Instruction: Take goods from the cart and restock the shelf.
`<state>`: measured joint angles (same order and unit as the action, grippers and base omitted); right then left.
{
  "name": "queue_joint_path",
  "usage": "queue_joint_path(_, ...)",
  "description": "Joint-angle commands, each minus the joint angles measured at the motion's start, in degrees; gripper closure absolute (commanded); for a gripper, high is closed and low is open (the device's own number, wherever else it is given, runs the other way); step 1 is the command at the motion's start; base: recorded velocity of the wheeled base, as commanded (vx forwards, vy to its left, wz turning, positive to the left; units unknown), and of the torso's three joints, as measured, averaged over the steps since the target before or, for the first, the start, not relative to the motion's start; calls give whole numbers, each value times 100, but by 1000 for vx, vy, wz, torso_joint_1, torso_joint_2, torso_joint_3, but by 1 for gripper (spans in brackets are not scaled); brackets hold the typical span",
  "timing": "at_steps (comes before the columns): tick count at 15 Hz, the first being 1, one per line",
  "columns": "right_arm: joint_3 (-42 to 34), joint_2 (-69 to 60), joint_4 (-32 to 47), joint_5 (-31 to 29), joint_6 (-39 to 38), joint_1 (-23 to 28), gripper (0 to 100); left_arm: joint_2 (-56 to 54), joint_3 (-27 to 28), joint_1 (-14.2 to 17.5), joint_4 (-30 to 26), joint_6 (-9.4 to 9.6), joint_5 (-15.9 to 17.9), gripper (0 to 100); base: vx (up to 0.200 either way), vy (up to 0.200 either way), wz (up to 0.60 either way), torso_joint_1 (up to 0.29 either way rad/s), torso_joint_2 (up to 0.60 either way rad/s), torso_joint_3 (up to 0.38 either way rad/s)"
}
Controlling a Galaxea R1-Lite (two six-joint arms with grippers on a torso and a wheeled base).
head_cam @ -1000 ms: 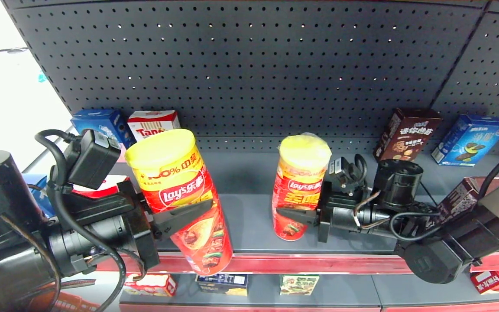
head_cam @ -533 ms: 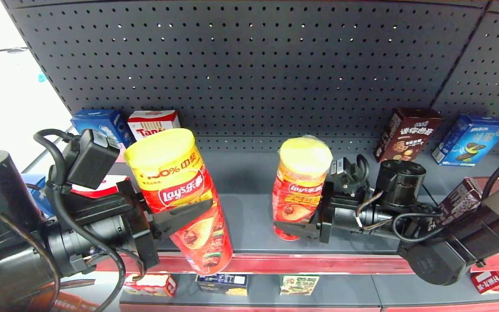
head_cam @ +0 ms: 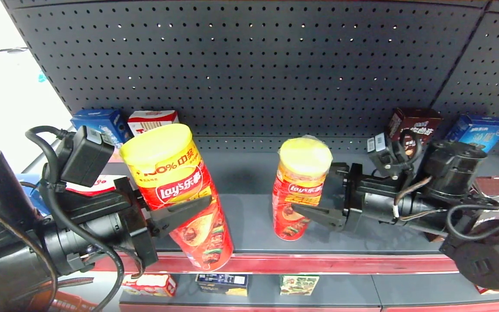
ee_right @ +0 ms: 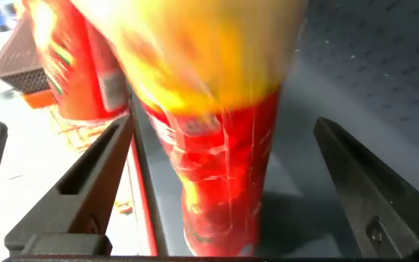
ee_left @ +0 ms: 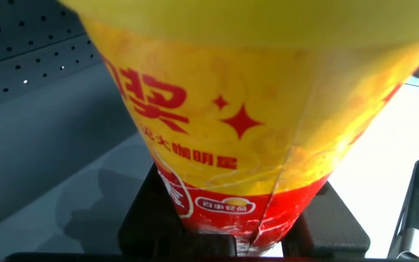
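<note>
Dark grey metal shelf (head_cam: pixel 249 225) with pegboard back. Left end effector (head_cam: pixel 184 207), far finger hidden, clamps a tall red-and-yellow cardboard canister (head_cam: pixel 176 182), tilted before the shelf's front edge. Right end effector (head_cam: pixel 312 190) is spread wide, straddling the second canister (head_cam: pixel 300 195), which stands upright on the shelf, clear of both fingers.

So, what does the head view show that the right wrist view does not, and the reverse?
Head view: the left gripper shut on a tilted can, plus the brown box and blue box at the back right. Right wrist view: clear gaps between its fingers and the standing can. Both: that can on the shelf, the right gripper open around it.
</note>
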<state>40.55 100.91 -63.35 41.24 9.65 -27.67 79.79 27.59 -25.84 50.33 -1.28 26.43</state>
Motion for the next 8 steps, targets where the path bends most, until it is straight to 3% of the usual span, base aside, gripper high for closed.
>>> queue_joint_path(1,-618,-1135,104,-257,-7,-19,0,-7,1,-8,-6,-4,3,100,0,0,0,0,0,0)
queue_joint_path(3,-873,-1663,315,-266,-7,51,0,-7,-8,-8,-6,-4,3,100,0,0,0,0,0,0)
queue_joint_path(4,-970,-2304,816,-354,-7,157,0,-7,1,-8,-6,-4,3,100,0,0,0,0,0,0)
queue_joint_path(8,-1268,-3878,1765,-2032,-16,157,0,-7,71,-8,3,-4,3,100,0,0,0,0,0,0)
